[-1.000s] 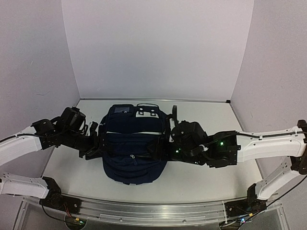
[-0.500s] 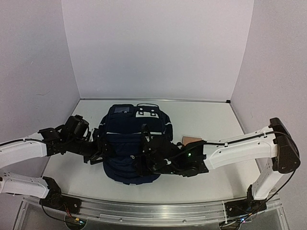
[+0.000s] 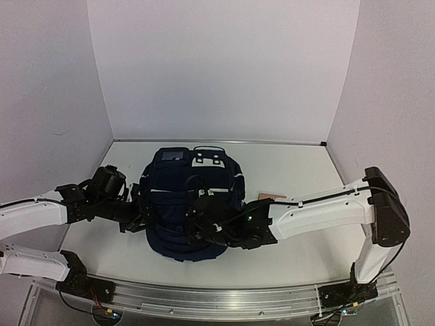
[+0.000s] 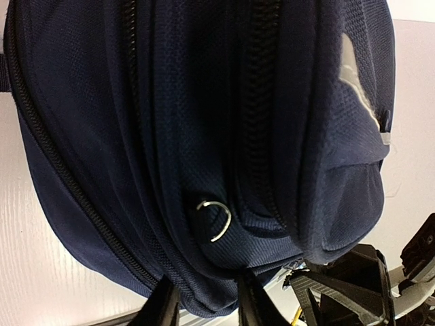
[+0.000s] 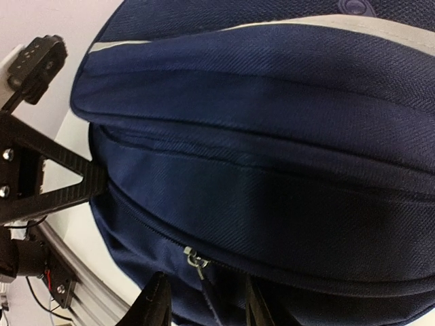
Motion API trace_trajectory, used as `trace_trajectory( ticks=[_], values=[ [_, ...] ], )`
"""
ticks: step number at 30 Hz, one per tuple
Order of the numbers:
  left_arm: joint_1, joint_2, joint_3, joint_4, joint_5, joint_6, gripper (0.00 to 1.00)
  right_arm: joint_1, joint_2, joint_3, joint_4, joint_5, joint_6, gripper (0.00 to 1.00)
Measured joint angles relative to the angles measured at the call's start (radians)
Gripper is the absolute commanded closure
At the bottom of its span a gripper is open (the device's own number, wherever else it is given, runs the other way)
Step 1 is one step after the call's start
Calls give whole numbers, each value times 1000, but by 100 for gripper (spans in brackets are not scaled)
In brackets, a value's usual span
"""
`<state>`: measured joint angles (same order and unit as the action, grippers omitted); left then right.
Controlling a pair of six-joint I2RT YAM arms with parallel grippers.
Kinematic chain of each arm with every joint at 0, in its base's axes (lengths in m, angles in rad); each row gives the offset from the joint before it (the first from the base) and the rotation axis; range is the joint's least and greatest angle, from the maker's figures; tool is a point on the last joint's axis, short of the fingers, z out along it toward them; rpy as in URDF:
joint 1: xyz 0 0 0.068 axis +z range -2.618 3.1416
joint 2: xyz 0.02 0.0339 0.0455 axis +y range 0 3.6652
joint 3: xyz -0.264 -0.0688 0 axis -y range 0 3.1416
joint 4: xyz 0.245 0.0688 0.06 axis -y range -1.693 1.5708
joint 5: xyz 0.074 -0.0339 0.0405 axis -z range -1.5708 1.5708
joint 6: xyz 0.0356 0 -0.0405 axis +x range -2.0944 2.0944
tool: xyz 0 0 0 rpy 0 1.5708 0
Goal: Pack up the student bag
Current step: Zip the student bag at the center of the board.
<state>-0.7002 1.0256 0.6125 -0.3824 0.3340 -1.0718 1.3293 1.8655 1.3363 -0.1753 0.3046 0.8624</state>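
The navy student bag (image 3: 178,191) lies in the middle of the table, white stripes toward the back. My left gripper (image 3: 141,216) is at its left side. In the left wrist view its fingers (image 4: 206,309) are closing around a fold of the bag's (image 4: 170,102) lower edge, just below a small metal ring (image 4: 214,219). My right gripper (image 3: 194,227) reaches across the bag's front. In the right wrist view it (image 5: 204,305) is open, and a metal zip pull (image 5: 195,259) on the bag (image 5: 272,136) hangs between its fingers, untouched.
A small tan object (image 3: 272,196) lies on the table just right of the bag, behind my right arm. White walls close in the back and both sides. An aluminium rail (image 3: 204,299) runs along the near edge.
My right arm has swung from the bag's right side across its front, ending further left over the front pocket and uncovering the tan object. My left gripper shifted slightly nearer and stays at the bag's left side.
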Motion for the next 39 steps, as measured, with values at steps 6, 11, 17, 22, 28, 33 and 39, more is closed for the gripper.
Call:
trace_trajectory(
  ticks=[6,11,17,22,28,33,39],
  values=[
    [1,0,0,0,-5,-1,88,0,29,21,-32,25,8,74],
    [6,0,0,-2,-7,0,100,0,67,51,-53,32,6,100],
    [55,17,0,-13,19,36,100,1,74,74,-75,50,17,100],
    [226,59,5,-11,102,124,100,-1,24,44,-116,64,36,100],
    [439,215,75,3,246,270,100,-57,-61,-30,-124,26,39,100],
    [552,411,204,34,352,400,99,-140,-73,-92,-30,-50,-39,100],
    [579,512,344,66,341,472,43,-220,-76,-123,60,-157,-143,100]
  ],
)
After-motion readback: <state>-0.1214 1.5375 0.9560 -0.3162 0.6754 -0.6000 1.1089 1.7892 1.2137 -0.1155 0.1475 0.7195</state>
